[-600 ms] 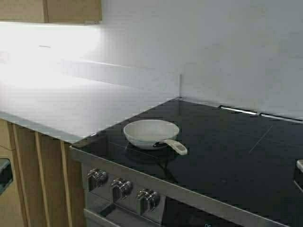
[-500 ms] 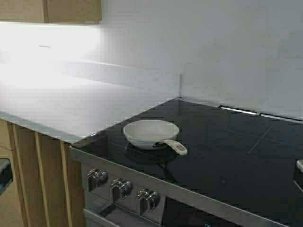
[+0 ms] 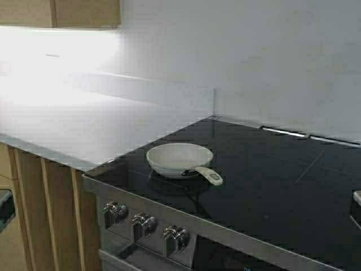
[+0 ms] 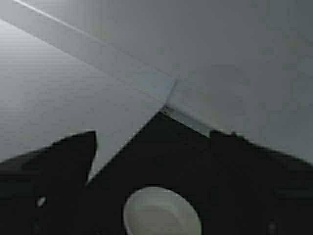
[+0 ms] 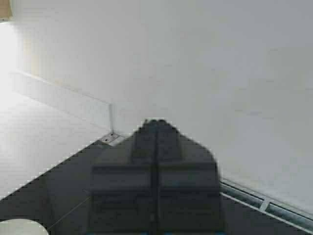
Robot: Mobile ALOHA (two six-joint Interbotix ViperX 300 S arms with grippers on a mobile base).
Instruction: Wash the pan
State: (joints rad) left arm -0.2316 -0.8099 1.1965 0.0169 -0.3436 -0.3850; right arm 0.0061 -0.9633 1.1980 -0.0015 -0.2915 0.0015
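The pan (image 3: 179,158) is small, round and cream. It sits on the near left part of the black glass cooktop (image 3: 265,180), with its stubby handle (image 3: 210,176) pointing toward the front right. In the left wrist view the pan (image 4: 161,215) lies below and ahead of my left gripper (image 4: 152,133), which is open and empty with its dark fingers (image 4: 63,166) spread wide. My right gripper (image 5: 156,122) is shut and empty, raised over the cooktop and facing the wall. A sliver of the pan (image 5: 19,227) shows in that view's corner. Neither gripper shows in the high view.
A white countertop (image 3: 73,124) with a low backsplash adjoins the cooktop on the left. A white wall (image 3: 254,62) stands behind. Steel knobs (image 3: 144,224) line the stove front. Wooden cabinets (image 3: 45,220) are below the counter and a wooden cupboard (image 3: 62,12) hangs above.
The whole scene has shifted very slightly to the left in the high view, so the robot has moved a little. The pan stays where it was on the cooktop.
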